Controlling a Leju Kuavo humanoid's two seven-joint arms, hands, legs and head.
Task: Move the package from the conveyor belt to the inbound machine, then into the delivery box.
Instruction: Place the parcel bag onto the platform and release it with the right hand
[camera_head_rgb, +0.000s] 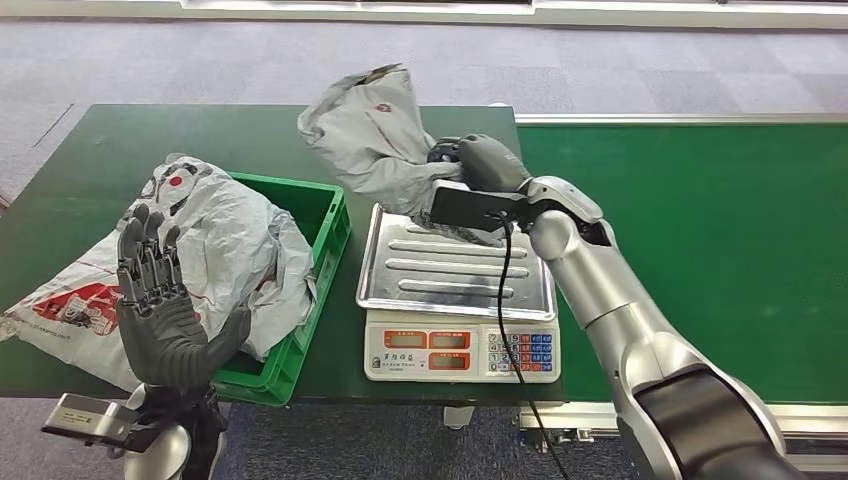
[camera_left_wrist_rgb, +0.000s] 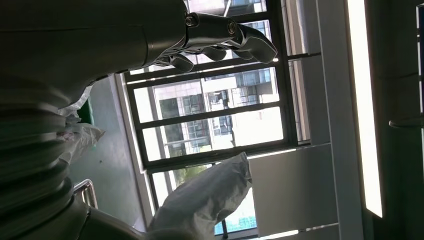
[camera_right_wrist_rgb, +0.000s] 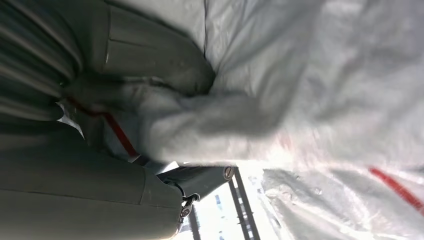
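My right hand (camera_head_rgb: 480, 165) grips a grey plastic package (camera_head_rgb: 375, 135) and holds it up over the far edge of the scale's steel pan (camera_head_rgb: 455, 265). The right wrist view shows the package (camera_right_wrist_rgb: 310, 85) bunched tight against that hand (camera_right_wrist_rgb: 100, 150). The scale with its red displays (camera_head_rgb: 460, 350) stands between the green delivery box (camera_head_rgb: 320, 255) and the green conveyor belt (camera_head_rgb: 690, 230). My left hand (camera_head_rgb: 165, 305) is raised upright near the table's front left, fingers spread, holding nothing. In the left wrist view its fingers (camera_left_wrist_rgb: 225, 37) point at a window.
The green box holds a large grey bag with red print (camera_head_rgb: 215, 240) that spills over its left side onto the dark green table (camera_head_rgb: 110, 160). A black cable (camera_head_rgb: 505, 320) hangs from my right wrist across the scale.
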